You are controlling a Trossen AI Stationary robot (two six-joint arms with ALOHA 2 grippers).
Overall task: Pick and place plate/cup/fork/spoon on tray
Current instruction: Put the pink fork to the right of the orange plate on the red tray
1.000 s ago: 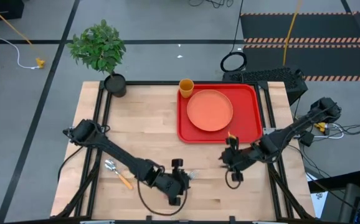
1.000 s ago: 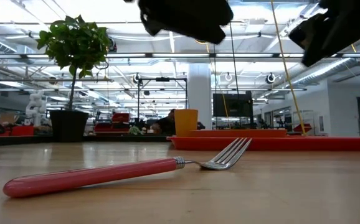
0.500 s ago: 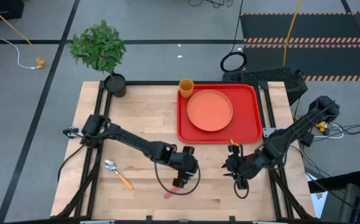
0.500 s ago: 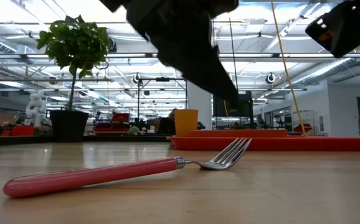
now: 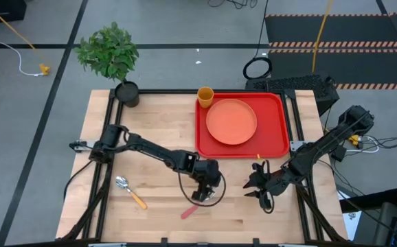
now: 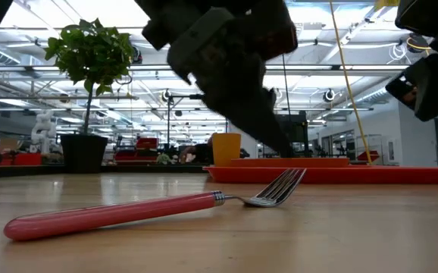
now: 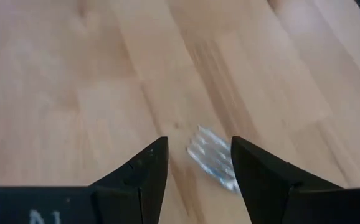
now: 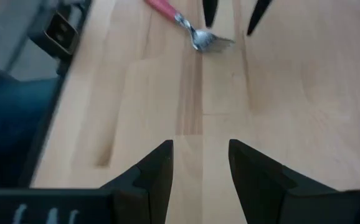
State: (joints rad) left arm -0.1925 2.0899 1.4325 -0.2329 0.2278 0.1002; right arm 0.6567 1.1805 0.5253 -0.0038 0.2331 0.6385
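From above, the left gripper hangs over the small pinkish-red-handled metal fork on the wooden table, near the front edge. Its wrist view shows 2 fingers spread, straddling the tines, so it should descend centred, then pinch. The right gripper, also parted, waits beside the bright red rectangular tray.

Salmon-orange plate flat on red tray, amber cup upright at tray's far left corner, touching plate rim. Fork, pinkish-red handle, silver tines, flat on bare tabletop near front edge. Spoon, orange handle, flat, front left, well apart from fork.
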